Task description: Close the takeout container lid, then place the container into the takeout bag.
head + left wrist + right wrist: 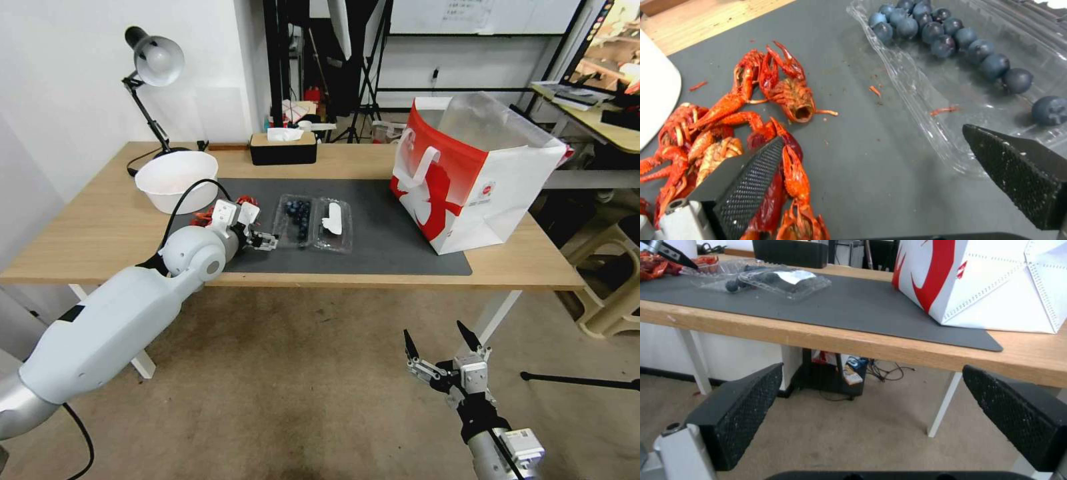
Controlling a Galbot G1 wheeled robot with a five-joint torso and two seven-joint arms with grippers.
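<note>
Takeout container open on mat beside spread left gripper, right gripper spread in front of table; thin, light, crushable plastic, probably best flipped by lid outer rim.

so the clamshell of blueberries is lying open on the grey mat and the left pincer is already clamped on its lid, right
Not quite. The takeout container does lie open on the grey mat, but the left pincer is open and holds nothing. The left wrist view shows its fingers spread, beside the blueberry half's outer edge, not at the lid, which is the far half.
</note>
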